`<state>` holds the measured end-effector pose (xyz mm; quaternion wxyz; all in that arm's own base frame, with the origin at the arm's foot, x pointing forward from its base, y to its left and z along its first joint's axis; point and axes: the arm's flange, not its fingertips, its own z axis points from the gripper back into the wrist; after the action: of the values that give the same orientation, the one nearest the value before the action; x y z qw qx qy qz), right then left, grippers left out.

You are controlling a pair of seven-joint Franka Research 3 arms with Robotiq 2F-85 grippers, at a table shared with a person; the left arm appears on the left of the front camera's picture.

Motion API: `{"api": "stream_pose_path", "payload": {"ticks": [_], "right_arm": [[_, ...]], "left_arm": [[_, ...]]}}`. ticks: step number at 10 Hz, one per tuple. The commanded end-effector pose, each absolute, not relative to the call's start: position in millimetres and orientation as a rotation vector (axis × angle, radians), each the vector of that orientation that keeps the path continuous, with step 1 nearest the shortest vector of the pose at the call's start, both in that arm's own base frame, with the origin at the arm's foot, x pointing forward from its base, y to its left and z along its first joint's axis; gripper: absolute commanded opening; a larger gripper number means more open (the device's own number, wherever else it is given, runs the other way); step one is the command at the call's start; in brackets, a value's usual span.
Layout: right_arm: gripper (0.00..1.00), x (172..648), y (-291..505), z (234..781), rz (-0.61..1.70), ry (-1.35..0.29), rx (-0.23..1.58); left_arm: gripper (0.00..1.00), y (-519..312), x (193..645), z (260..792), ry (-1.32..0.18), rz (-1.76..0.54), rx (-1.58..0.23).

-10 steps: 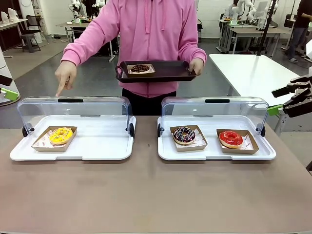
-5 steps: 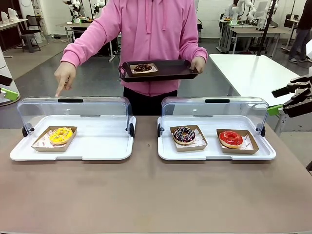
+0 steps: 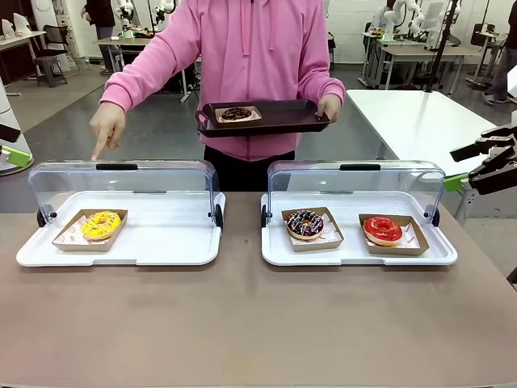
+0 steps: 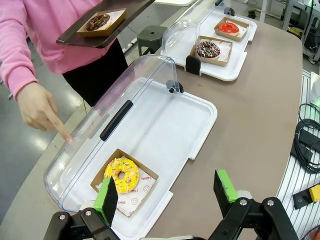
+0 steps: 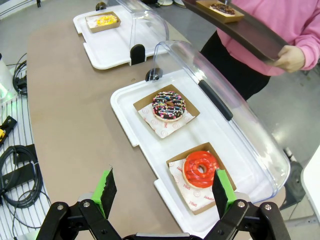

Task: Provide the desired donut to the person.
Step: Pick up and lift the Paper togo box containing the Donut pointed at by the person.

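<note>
**Desk [image 3: 258,323] with two open cases: a finger marks the yellow donut**

The brown desk carries two white display cases. Their clear lids are tipped back toward the far edge, so the robot's side is free for reaching. The left case [image 3: 161,246], toward the far left corner, keeps one yellow donut [image 3: 101,224] in a cardboard boat. The right case [image 3: 351,252], toward the far right corner, keeps a sprinkled chocolate donut [image 3: 304,223] and a red donut [image 3: 382,229].

Behind the far edge the person [image 3: 250,56] points one hand [image 3: 107,125] down over the left lid, just above the yellow one, so I judge this to be the desired donut. The other hand [image 3: 326,107] holds a dark tray [image 3: 283,121] level. A small brown donut [image 3: 235,113] sits at one end and bare room is beside it, probably to receive the next one.

The left jaws are released wide, green pads [image 4: 106,200] far apart with nothing between, hovering high off the left end of the left case. The right jaws are released and empty too, off the desk's right edge.
</note>
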<state>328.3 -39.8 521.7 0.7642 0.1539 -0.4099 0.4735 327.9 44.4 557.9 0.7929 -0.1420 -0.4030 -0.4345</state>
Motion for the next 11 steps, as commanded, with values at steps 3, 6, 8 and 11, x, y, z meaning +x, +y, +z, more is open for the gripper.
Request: {"api": "stream_pose_path", "payload": {"ticks": [3,6,8,11], "right_arm": [[1.0,332,-37,521,1.017,-0.904,0.356],[1.0,332,-37,521,1.017,-0.904,0.356],[1.0,332,-37,521,1.017,-0.904,0.356],[1.0,332,-37,521,1.017,-0.904,0.356]], "left_arm": [[1.0,45,339,542,-0.689,-1.079,-0.219],[1.0,46,346,515,-0.465,-1.293,-0.068],[1.0,40,367,486,-0.351,-1.543,-0.099],[1.0,31,360,476,-0.34,-1.507,-0.102]]}}
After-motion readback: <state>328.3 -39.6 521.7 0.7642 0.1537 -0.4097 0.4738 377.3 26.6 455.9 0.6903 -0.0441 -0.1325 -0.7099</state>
